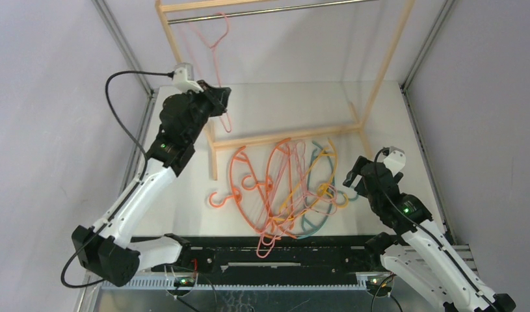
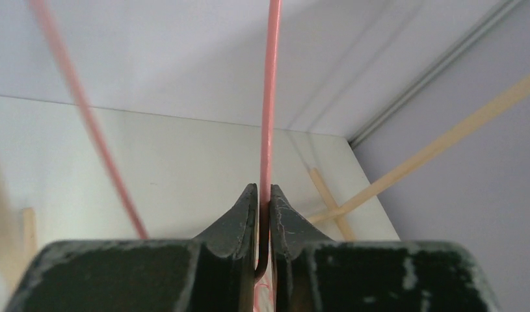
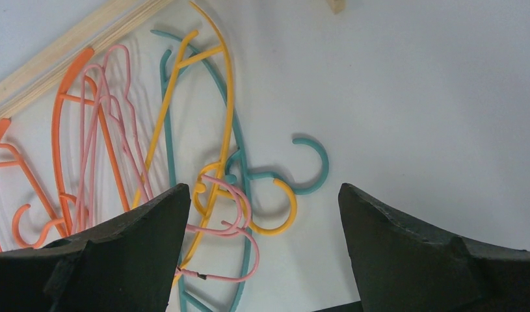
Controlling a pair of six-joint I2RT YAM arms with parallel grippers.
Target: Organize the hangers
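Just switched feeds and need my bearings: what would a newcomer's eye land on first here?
The tangled heap of orange, pink, yellow and teal hangers on the table in front of the wooden rack, with the open right tool poised above its right edge. Then the left tool, raised at the rack, pinching a single pink hanger by its wire.

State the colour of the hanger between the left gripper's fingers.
Pale pink: the thin hanger shows best in the left wrist view.
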